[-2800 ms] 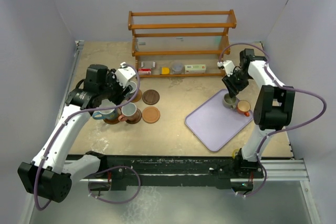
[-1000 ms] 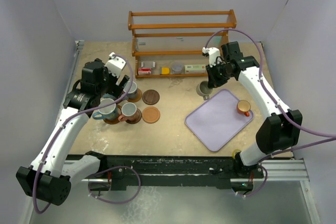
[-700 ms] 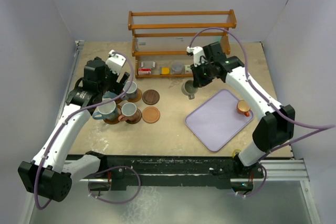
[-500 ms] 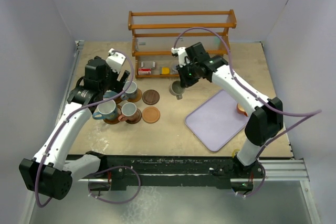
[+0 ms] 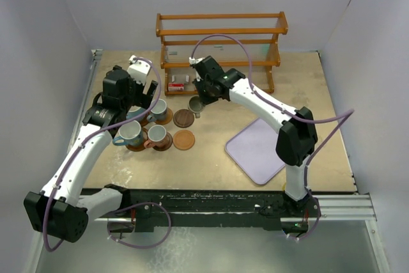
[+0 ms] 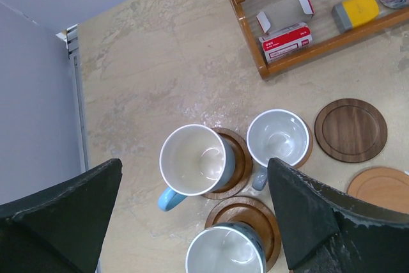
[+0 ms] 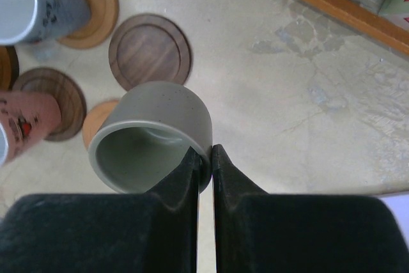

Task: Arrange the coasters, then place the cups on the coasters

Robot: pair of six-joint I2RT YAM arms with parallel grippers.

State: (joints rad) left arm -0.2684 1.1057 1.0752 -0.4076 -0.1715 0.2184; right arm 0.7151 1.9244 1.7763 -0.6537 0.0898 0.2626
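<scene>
My right gripper (image 7: 204, 158) is shut on the rim of a grey cup (image 7: 153, 133), one finger inside and one outside. It holds the cup (image 5: 195, 105) tilted, just above the table beside a bare dark coaster (image 5: 184, 118). A bare light orange coaster (image 5: 184, 139) lies nearer. My left gripper (image 6: 195, 177) hangs open above a light blue cup (image 6: 193, 161), a smaller grey-blue cup (image 6: 278, 139) and another blue cup (image 6: 225, 250), each on a coaster. A brownish cup (image 5: 156, 135) stands on a dark coaster too.
A lavender tray (image 5: 255, 151) lies right of centre, partly under my right arm. A wooden rack (image 5: 220, 49) stands at the back with a red and white box (image 6: 284, 38) and small items on its bottom shelf.
My right arm has swung left with the grey cup, from the tray over to the bare dark coaster. The left gripper stays open and has barely shifted.
</scene>
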